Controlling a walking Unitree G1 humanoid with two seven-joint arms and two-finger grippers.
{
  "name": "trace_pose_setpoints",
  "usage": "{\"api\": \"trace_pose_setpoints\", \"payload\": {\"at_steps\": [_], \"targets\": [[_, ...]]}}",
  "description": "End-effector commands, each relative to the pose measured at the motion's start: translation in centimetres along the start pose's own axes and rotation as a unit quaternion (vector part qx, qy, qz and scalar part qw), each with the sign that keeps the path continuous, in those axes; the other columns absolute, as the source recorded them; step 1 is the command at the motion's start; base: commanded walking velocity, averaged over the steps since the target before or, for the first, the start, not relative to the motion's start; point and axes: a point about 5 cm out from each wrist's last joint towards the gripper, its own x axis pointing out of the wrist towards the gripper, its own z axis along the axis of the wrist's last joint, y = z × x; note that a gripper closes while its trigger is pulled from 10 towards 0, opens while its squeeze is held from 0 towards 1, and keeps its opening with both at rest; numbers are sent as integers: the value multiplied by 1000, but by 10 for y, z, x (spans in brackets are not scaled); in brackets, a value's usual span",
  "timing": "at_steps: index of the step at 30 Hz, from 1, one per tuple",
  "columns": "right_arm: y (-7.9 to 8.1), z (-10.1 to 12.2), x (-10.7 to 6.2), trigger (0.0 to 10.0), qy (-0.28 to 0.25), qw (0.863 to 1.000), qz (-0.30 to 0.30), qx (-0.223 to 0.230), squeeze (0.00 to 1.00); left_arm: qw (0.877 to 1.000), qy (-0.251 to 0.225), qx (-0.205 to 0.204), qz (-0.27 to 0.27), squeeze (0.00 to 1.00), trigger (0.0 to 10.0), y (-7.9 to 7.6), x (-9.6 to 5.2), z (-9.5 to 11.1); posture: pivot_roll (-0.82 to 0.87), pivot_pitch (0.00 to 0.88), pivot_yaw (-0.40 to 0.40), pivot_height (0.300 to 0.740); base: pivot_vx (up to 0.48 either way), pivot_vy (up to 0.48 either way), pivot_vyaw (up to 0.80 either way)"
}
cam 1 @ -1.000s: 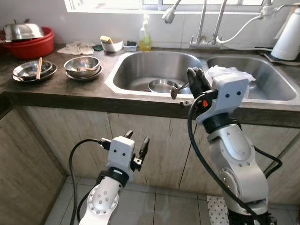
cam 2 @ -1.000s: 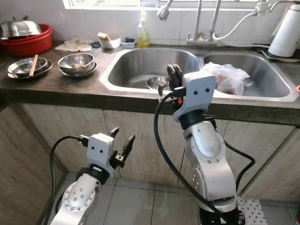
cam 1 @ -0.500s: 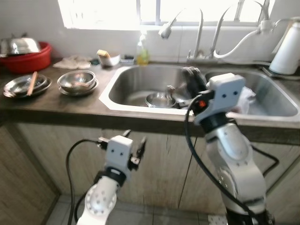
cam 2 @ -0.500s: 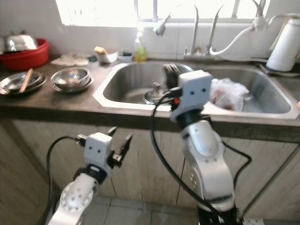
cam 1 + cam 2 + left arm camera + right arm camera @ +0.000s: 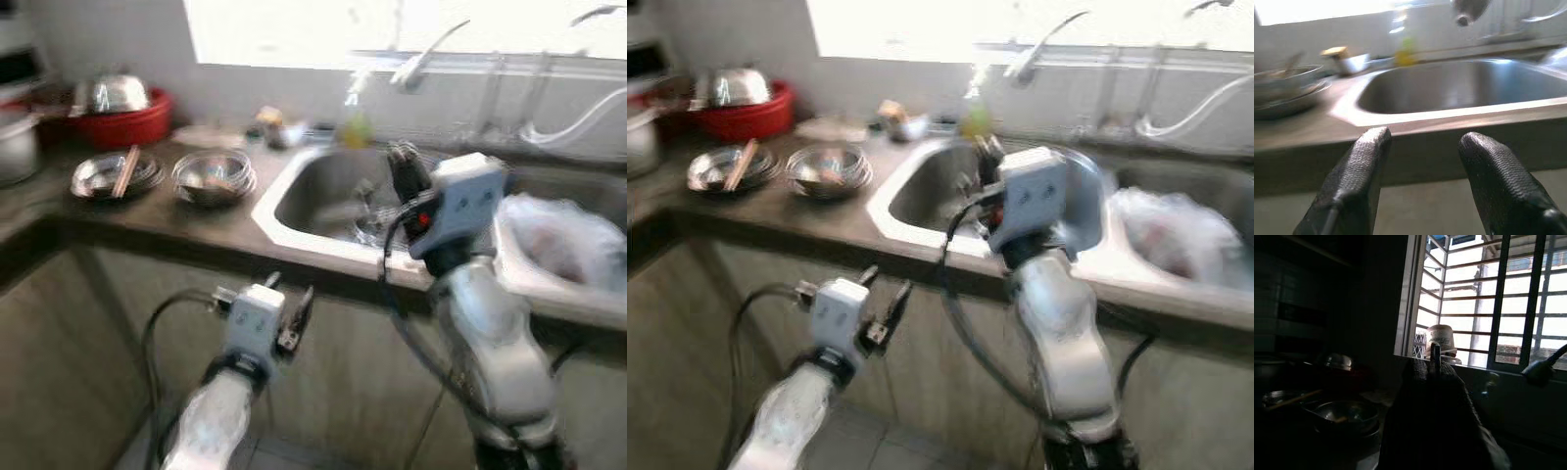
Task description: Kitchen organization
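Right gripper [image 5: 400, 168]: raised above the near rim of the left sink basin [image 5: 323, 196], black fingers pressed together. A thin metal utensil handle [image 5: 1435, 358], likely a spoon, pokes out between the fingertips in the right wrist view; the head views are too blurred to show its other end. The piece hangs over the basin, clear of the counter.

Left gripper [image 5: 291, 305]: low, in front of the cabinet doors below the counter edge, fingers [image 5: 1364, 161] spread well apart with nothing between them. It points toward the counter front and the basin beyond.

Counter [image 5: 186, 217], dark, robot's left side: two stacks of steel bowls side by side. The outer stack [image 5: 116, 174] carries a pair of chopsticks [image 5: 125, 170] across its top; the inner stack [image 5: 214, 174] sits just beside the sink corner. Both lie well apart from the right gripper.

Behind the bowls: red tub [image 5: 127, 121] holding a steel lid or bowl.

Right basin: crumpled plastic bag [image 5: 563, 240].

Back edge of sink: yellow-green soap bottle [image 5: 357, 127], faucets [image 5: 423, 61] below a bright window.
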Motion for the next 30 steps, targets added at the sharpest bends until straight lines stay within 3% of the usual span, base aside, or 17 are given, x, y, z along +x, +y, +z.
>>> {"api": "trace_pose_setpoints", "payload": {"at_steps": [1,15,18,30], "targets": [[-13,1,-2,10000,-1,1000,-22,-6,0,1000,-4,-6,-14,0,10000,-8,3,4,34,0,-18,740,334,0,0],[-17,-28,-12,10000,70,997,-34,-19,0,1000,-1,-7,-19,0,10000,-9,2,3,38,0,-16,740,333,0,0],[-21,-41,-15,10000,115,991,-43,-49,0,1000,4,-3,-19,0,10000,-9,1,1,38,0,-16,740,333,0,0],[-26,-65,-24,10000,187,979,-55,-66,0,1000,9,-7,-24,0,10000,-12,-1,-2,40,0,-20,740,329,0,0]]}}
